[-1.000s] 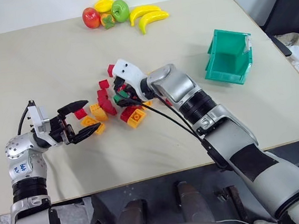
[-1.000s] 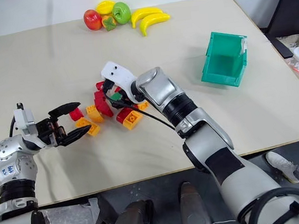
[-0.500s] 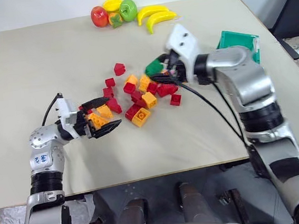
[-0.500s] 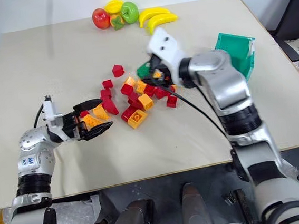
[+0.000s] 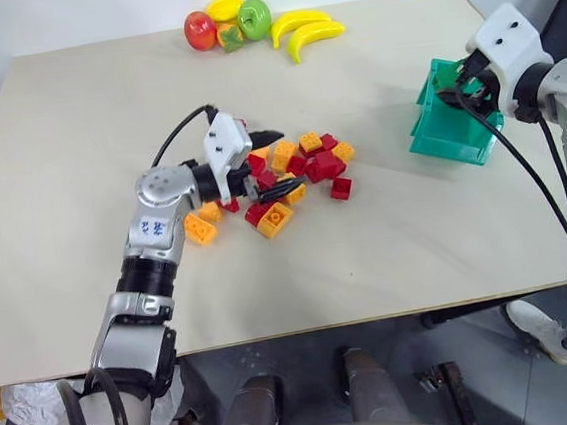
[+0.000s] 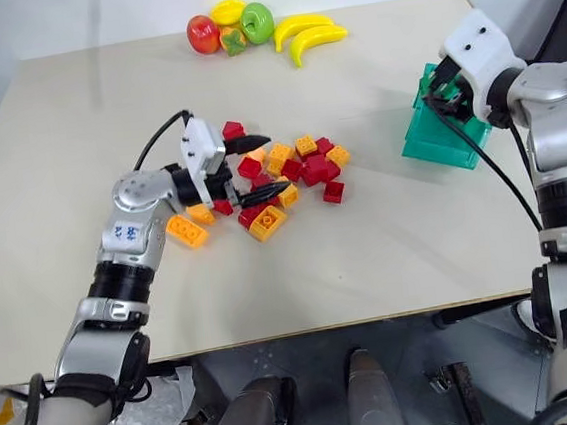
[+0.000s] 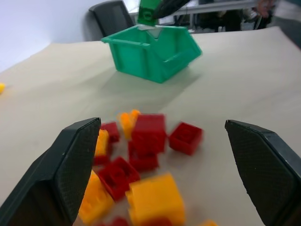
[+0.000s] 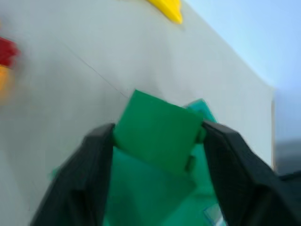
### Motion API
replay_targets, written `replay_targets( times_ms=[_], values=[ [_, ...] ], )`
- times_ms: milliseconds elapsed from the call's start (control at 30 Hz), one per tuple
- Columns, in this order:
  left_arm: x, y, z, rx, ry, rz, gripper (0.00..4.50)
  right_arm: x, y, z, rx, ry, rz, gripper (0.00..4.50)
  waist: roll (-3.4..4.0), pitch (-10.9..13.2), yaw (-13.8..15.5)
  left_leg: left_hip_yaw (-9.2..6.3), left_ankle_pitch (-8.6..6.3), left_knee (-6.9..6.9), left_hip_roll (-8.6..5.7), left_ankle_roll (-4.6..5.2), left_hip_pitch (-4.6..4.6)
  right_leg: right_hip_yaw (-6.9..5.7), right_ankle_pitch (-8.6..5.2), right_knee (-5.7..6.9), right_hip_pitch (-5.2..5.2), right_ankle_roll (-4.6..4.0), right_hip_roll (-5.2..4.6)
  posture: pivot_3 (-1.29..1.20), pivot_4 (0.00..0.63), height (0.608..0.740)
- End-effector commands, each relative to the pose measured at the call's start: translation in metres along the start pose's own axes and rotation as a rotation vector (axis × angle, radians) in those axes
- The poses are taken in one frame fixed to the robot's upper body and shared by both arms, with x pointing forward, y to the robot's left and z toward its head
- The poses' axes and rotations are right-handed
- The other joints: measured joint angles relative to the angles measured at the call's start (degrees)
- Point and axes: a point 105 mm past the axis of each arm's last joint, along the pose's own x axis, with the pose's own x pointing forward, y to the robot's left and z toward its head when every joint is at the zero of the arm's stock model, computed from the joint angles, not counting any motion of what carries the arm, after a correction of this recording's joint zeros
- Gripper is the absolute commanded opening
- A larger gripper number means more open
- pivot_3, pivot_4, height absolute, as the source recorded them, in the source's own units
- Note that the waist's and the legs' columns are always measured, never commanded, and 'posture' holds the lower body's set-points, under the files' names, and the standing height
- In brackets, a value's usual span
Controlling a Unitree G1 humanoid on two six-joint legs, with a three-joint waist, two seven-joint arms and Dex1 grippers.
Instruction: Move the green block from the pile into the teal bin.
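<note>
The green block [image 8: 157, 129] sits between the two fingers of my right gripper [image 5: 455, 83], which is shut on it. It hangs just above the rim of the teal bin [image 5: 454, 128] at the table's right side; the left wrist view shows the block [image 7: 149, 9] over the bin [image 7: 150, 56] too. The pile [image 5: 304, 162] of red and orange bricks lies mid-table. My left gripper [image 5: 271, 161] is open and level at the pile's left edge, its fingers above a few bricks, gripping nothing.
Toy fruit [image 5: 245, 23], including two bananas [image 5: 311, 31], lies at the table's back edge. The table's right edge runs close behind the bin. A loose orange brick [image 5: 200, 231] lies left of the pile, under my left forearm.
My right gripper has carried the green block from the pile up and rightward to above the teal bin. My left gripper has swung right to the pile's edge.
</note>
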Motion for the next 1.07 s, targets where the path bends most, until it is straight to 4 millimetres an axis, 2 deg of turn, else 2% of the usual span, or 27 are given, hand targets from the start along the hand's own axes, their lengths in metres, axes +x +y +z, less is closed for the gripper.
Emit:
replay_targets(
  times_ms=[33, 100, 167, 267, 333, 400, 433, 533, 600, 667, 900, 1000, 1067],
  values=[
    [0.009, 0.006, 0.008, 0.033, 0.002, 0.003, 4.50, 0.003, -0.019, -0.002, -0.027, -0.011, -0.081, 3.81, 0.00, 0.0, -0.1, 0.00, 0.00, -0.04, 0.01, 0.00, -0.01, 0.00, 0.01, -0.02, 0.00, 0.01, 0.00, 0.00, 0.150, 0.740],
    [0.012, 0.007, 0.010, 0.035, -0.003, 0.000, 4.50, 0.004, -0.023, -0.006, -0.052, -0.005, -0.098, 4.47, 0.00, 0.0, 0.0, -0.03, -0.01, -0.09, 0.00, 0.02, -0.03, -0.03, 0.01, -0.11, -0.01, 0.02, -0.01, 0.00, 0.150, 0.740],
    [0.012, 0.007, 0.009, 0.010, -0.011, 0.000, 4.50, 0.004, -0.025, 0.000, -0.047, -0.030, -0.105, 4.47, 0.00, 0.0, -0.1, -0.04, -0.02, -0.15, 0.01, 0.04, -0.05, -0.03, 0.02, -0.19, -0.02, 0.03, -0.01, 0.00, 0.150, 0.740],
    [0.007, 0.006, 0.006, -0.032, -0.008, -0.004, 4.50, 0.000, -0.019, 0.015, -0.061, -0.091, -0.068, 4.47, 0.02, 0.0, -0.3, -0.04, -0.02, -0.25, 0.02, 0.04, -0.10, -0.04, 0.03, -0.34, -0.05, 0.06, 0.00, 0.00, 0.150, 0.740],
    [-0.004, 0.005, 0.008, -0.100, -0.047, -0.014, 4.50, -0.006, -0.004, 0.027, -0.055, -0.156, -0.002, 4.47, 0.02, 0.0, -0.4, -0.05, -0.02, -0.28, 0.03, 0.04, -0.11, -0.06, 0.03, -0.35, -0.06, 0.06, 0.00, 0.00, 0.150, 0.740],
    [-0.018, 0.005, 0.010, -0.139, -0.089, -0.010, 4.50, -0.015, 0.019, 0.033, -0.011, -0.218, 0.094, 4.47, 0.02, 0.0, -0.5, -0.11, -0.02, -0.28, 0.10, 0.03, -0.13, -0.11, 0.03, -0.38, -0.05, 0.06, 0.03, 0.00, 0.150, 0.740],
    [-0.031, 0.007, 0.006, -0.126, -0.077, 0.018, 4.50, -0.023, 0.036, 0.030, 0.009, -0.243, 0.171, 4.47, 0.02, 0.0, -0.6, -0.14, -0.02, -0.31, 0.11, 0.04, -0.14, -0.13, 0.03, -0.40, -0.05, 0.06, 0.04, 0.00, 0.150, 0.740],
    [-0.068, 0.010, -0.007, -0.145, -0.038, 0.090, 4.50, -0.049, 0.088, 0.014, 0.046, -0.265, 0.412, 4.47, 0.03, 0.0, -0.8, -0.22, -0.03, -0.37, 0.14, 0.03, -0.13, -0.19, 0.03, -0.43, -0.03, 0.06, 0.05, 0.00, 0.150, 0.740],
    [-0.083, 0.010, -0.014, -0.167, -0.008, 0.113, 4.50, -0.064, 0.110, 0.005, 0.068, -0.264, 0.522, 4.47, 0.04, 0.0, -0.8, -0.21, -0.03, -0.29, 0.10, 0.04, -0.13, -0.17, 0.03, -0.41, -0.03, 0.06, 0.02, 0.00, 0.150, 0.740],
    [-0.113, 0.007, -0.029, -0.160, 0.057, 0.140, 4.50, -0.077, 0.129, -0.011, 0.068, -0.309, 0.594, 4.47, 0.05, 0.0, -0.5, -0.21, -0.07, -0.04, 0.04, 0.11, -0.16, -0.15, 0.06, -0.35, 0.03, 0.10, -0.01, 0.00, 0.150, 0.740],
    [-0.186, -0.005, -0.051, -0.182, 0.175, 0.216, 4.50, -0.090, 0.146, -0.045, 0.170, -0.348, 0.669, 4.47, 0.05, 0.0, 0.3, -0.16, -0.14, 0.25, 0.11, 0.19, 0.28, -0.10, 0.22, -0.60, 0.59, 0.08, 0.06, 0.00, 0.150, 0.740],
    [-0.196, -0.007, -0.051, -0.187, 0.183, 0.236, 4.50, -0.091, 0.146, -0.047, 0.175, -0.364, 0.675, 4.47, 0.06, 0.0, 0.6, -0.17, -0.15, 0.25, 0.13, 0.21, 0.38, -0.09, 0.23, -0.62, 0.70, 0.06, 0.05, 0.00, 0.150, 0.740],
    [-0.211, -0.007, -0.053, -0.208, 0.215, 0.273, 4.50, -0.089, 0.143, -0.046, 0.178, -0.380, 0.646, 4.47, 0.06, 0.0, 0.8, -0.20, -0.16, 0.26, 0.12, 0.21, 0.39, -0.13, 0.24, -0.67, 0.76, 0.09, 0.04, 0.00, 0.150, 0.740]
  ],
)
